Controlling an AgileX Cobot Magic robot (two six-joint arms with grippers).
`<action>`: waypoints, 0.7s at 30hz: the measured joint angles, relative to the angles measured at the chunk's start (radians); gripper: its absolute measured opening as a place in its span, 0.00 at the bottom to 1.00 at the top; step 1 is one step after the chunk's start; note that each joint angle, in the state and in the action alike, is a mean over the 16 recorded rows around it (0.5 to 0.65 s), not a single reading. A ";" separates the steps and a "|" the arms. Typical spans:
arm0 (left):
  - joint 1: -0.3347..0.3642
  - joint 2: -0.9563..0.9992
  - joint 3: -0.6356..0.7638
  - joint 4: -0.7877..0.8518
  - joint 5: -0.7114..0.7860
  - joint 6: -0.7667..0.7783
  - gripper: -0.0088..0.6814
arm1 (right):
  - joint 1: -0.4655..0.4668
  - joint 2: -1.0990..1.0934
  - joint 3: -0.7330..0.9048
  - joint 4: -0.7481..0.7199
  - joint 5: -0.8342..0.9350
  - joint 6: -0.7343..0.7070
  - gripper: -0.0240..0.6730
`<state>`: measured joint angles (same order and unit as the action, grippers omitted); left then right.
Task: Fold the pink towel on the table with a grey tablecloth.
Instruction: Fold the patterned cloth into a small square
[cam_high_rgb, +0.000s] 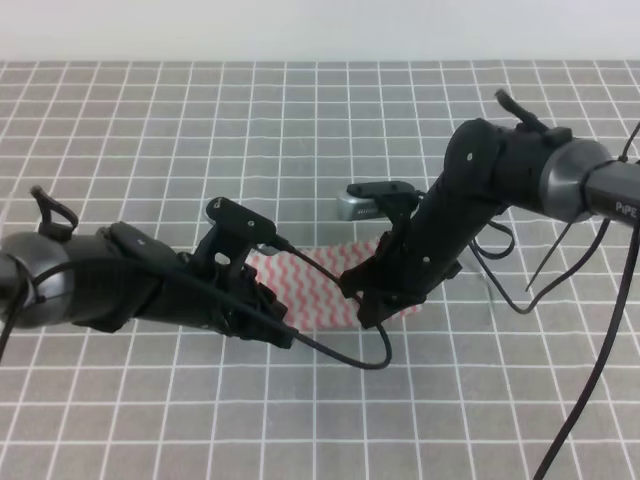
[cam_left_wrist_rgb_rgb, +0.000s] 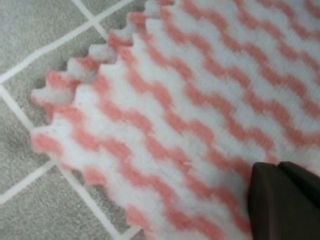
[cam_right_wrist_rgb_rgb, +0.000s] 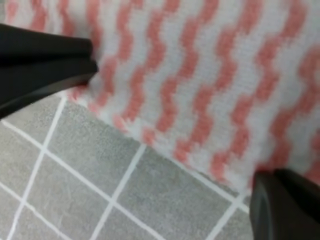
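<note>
We bring both hands low over the pink towel (cam_high_rgb: 320, 285), which lies flat near the middle of the table (cam_high_rgb: 300, 130), probably to catch its near edge for a fold. Our left hand (cam_high_rgb: 262, 310) rests at the towel's left side; only one finger shows, so we cannot tell if it is apart or together. Our right hand (cam_high_rgb: 368, 300) stands apart, its fingers (cam_right_wrist_rgb_rgb: 45, 55) astride the edge, nothing clamped yet. The towel is thin, with pink and white wavy stripes and a saw-toothed edge.
</note>
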<state>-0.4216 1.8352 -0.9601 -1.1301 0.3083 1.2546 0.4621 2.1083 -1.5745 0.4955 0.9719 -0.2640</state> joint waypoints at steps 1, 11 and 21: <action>0.005 0.000 0.000 0.003 0.002 -0.003 0.01 | -0.004 0.003 0.000 -0.001 0.002 0.001 0.01; 0.071 0.000 0.000 0.016 0.046 -0.025 0.01 | -0.049 0.009 0.000 -0.009 0.017 0.014 0.01; 0.100 -0.006 0.000 0.043 0.070 -0.028 0.01 | -0.066 0.002 0.000 -0.013 0.028 0.019 0.01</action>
<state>-0.3219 1.8292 -0.9601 -1.0871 0.3778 1.2269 0.3959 2.1104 -1.5745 0.4825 1.0002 -0.2446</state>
